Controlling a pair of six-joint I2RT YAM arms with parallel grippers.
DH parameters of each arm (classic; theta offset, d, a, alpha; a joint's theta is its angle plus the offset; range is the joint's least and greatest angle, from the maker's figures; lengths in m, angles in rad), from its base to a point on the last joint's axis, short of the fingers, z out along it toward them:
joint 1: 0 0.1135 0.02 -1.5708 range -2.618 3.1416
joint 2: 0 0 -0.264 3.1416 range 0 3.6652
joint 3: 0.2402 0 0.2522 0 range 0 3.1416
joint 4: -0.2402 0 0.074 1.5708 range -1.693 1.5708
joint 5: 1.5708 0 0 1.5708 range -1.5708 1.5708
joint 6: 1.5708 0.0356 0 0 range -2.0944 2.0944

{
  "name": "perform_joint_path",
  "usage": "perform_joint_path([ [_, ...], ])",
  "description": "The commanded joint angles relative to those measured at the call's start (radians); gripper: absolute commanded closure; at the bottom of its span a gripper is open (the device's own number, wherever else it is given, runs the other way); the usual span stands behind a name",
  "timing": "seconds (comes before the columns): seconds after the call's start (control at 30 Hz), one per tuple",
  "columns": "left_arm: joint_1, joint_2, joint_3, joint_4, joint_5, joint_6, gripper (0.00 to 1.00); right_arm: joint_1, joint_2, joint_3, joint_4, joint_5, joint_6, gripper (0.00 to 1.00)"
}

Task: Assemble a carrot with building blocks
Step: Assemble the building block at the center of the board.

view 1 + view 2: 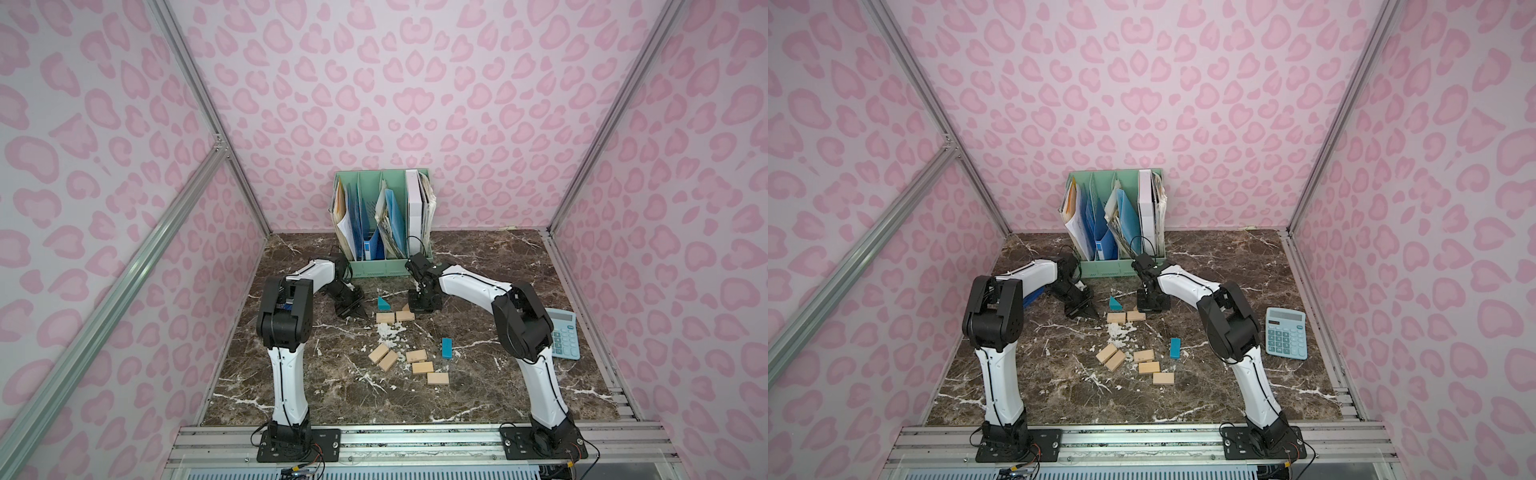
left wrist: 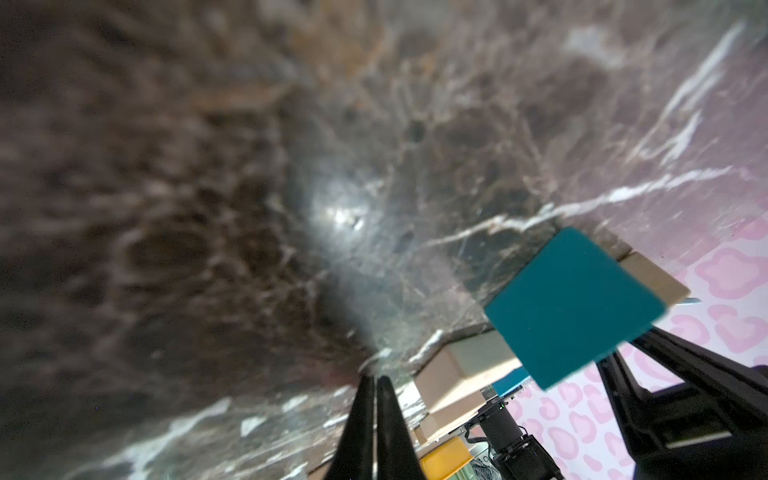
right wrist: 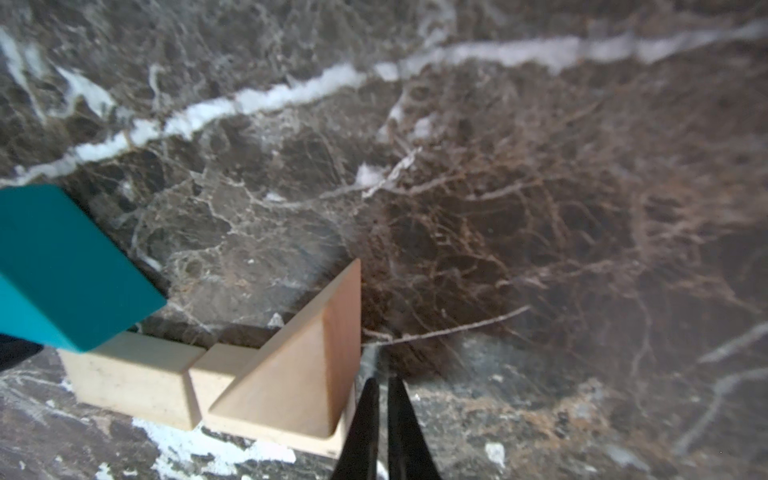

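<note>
**Left gripper** (image 2: 376,399): black fingers pressed together and empty. In a top view its tip is low over the dark brown, white-veined marble tabletop (image 1: 498,249), near the teal wooden triangle (image 1: 383,304) on that triangle's left.

**Right gripper** (image 3: 383,399): likewise closed on nothing, pointing down just beside the tan wooden triangle (image 3: 299,374).

**Carrot** (image 1: 1125,313): only its leafy end is laid. The two triangles sit against the far edge of two pale tan wooden rectangular blocks (image 1: 395,317) lying side by side. Whether the triangles rest on these blocks or just behind them cannot be told.

**Loose pieces:** five more tan rectangular blocks (image 1: 416,355) are scattered nearer the arm bases. A teal rectangular block (image 1: 446,348) lies to their right, apart from them. White crumbs (image 1: 390,330) lie between the two groups.

**Surroundings:** a pale blue calculator (image 1: 1286,333) lies at the right edge, and a mint-green file rack (image 1: 384,266) stands at the back.
</note>
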Motion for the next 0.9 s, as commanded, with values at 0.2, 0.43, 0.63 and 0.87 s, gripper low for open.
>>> perform_joint_path([
  [0.2, -0.037, -0.002, 0.003, 0.004, -0.005, -0.031, 0.93, 0.004, -0.007, 0.004, -0.012, -0.017, -0.009, 0.90],
  [0.43, -0.038, -0.002, 0.013, 0.004, -0.003, -0.042, 0.93, 0.025, -0.004, 0.008, -0.007, -0.031, -0.004, 0.91],
  [0.63, -0.042, -0.007, -0.003, 0.029, 0.020, -0.056, 0.93, 0.028, -0.005, 0.010, -0.012, -0.029, -0.004, 0.91],
  [0.87, -0.046, -0.019, -0.009, 0.030, 0.014, -0.059, 0.93, 0.028, -0.013, 0.007, -0.021, -0.010, -0.006, 0.92],
])
